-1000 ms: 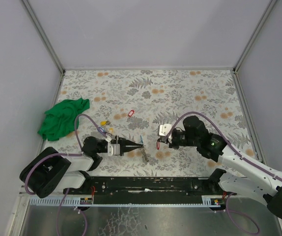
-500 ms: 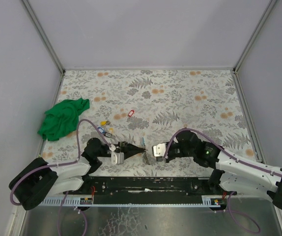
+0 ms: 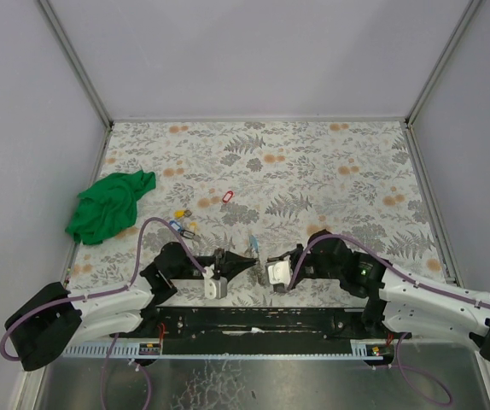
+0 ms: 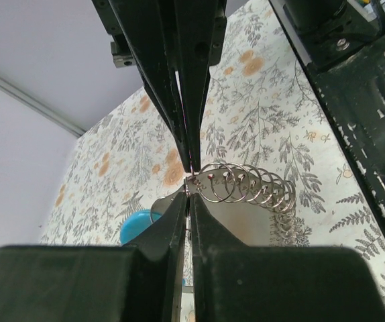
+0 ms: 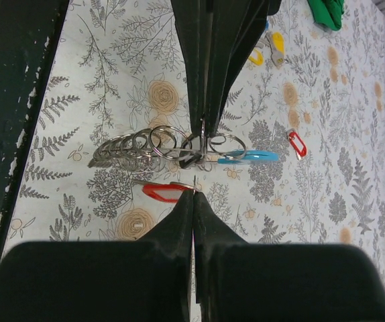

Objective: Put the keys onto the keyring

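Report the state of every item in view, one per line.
Left gripper: jaws shut on the keyring.
Right gripper: jaws shut, seemingly on a red-tagged key.
Keyring: pinched where both grippers' tips meet.
Loose keys: lying on the table, off the ring.
Green cloth: crumpled, at the table's left.

A crumpled green cloth lies at the left edge of the floral mat. A black rail runs along the mat's near edge.
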Robot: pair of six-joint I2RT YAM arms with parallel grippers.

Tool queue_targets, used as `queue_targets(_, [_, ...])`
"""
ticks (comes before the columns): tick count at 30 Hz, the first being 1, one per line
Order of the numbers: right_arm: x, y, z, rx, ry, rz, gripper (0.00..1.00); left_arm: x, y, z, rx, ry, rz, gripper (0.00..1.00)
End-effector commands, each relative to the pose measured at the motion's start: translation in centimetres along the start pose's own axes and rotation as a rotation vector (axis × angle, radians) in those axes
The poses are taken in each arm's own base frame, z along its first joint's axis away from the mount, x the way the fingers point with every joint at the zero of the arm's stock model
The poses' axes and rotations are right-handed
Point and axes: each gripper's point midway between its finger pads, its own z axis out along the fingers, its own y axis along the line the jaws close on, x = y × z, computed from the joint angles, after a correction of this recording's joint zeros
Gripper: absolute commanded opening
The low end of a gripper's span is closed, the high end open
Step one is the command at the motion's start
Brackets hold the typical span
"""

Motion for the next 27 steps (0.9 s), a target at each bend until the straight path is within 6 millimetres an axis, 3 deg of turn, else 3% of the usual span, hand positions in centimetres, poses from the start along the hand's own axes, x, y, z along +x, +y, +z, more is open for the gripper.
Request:
queue_targets(1, [-1.6,-1.4,-0.1,0.057,-0.050,-0.100,0.00,0.5,1.0,0.3,-0.025,0.049,0.055,0.00])
queue_targets(12, [-3.7,-2.6,-1.1,0.086,-0.107,-0.152,0.00,-1.7,2.0,0.5,-0.056,-0.034,0.094,0.00])
queue_targets(27, [-3.8,-2.8,-1.0,0.079,-0.093,-0.169,0.00,-2.2,2.2,0.7,-0.065,-0.063,0.092,0.00])
